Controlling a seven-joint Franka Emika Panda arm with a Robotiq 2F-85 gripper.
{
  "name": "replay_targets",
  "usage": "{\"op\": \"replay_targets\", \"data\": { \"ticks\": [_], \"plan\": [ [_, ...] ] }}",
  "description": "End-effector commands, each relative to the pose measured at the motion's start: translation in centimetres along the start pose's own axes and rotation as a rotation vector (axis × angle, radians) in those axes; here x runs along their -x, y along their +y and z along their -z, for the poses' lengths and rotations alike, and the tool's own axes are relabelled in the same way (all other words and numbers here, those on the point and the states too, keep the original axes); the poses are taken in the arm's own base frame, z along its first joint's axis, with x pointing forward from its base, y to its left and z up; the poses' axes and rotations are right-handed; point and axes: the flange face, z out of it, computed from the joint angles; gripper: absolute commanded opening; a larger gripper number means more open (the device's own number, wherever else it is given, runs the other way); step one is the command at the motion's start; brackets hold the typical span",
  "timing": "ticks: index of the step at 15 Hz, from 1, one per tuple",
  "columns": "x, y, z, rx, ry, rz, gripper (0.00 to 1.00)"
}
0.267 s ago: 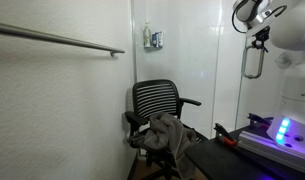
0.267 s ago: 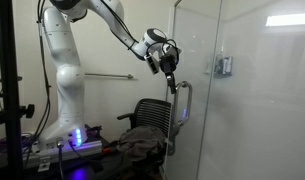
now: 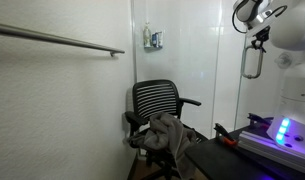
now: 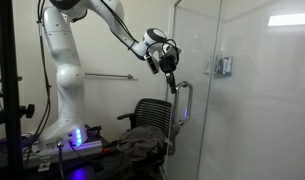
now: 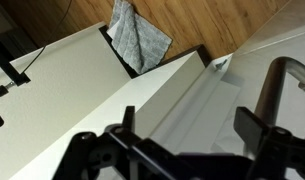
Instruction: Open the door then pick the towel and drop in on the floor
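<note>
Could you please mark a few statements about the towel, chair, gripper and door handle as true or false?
1. The towel lies on the chair. True.
2. The gripper holds the towel. False: it is up near the door handle, with nothing between its fingers.
3. In the wrist view the gripper is open. True.
4. The chair is tipped over. False: it stands upright.
5. A rail is fixed to the wall. True.
</note>
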Motion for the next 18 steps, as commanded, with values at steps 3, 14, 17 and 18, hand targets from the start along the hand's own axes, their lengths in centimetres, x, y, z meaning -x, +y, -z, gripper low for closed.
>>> {"op": "replay_targets", "data": {
  "ticks": [3,14,17,18],
  "plan": [
    [0.0,-0.1,0.2,-0.001,0.001,0.003,1.00],
    [2.0,2.0,2.0,0.011,0.101,0.171,1.00],
    [2.7,3.4,2.6,-0.002,0.126,0.186,1.00],
    [3.6,2.4,3.1,-0.040,0.149,0.271,1.00]
  ]
}}
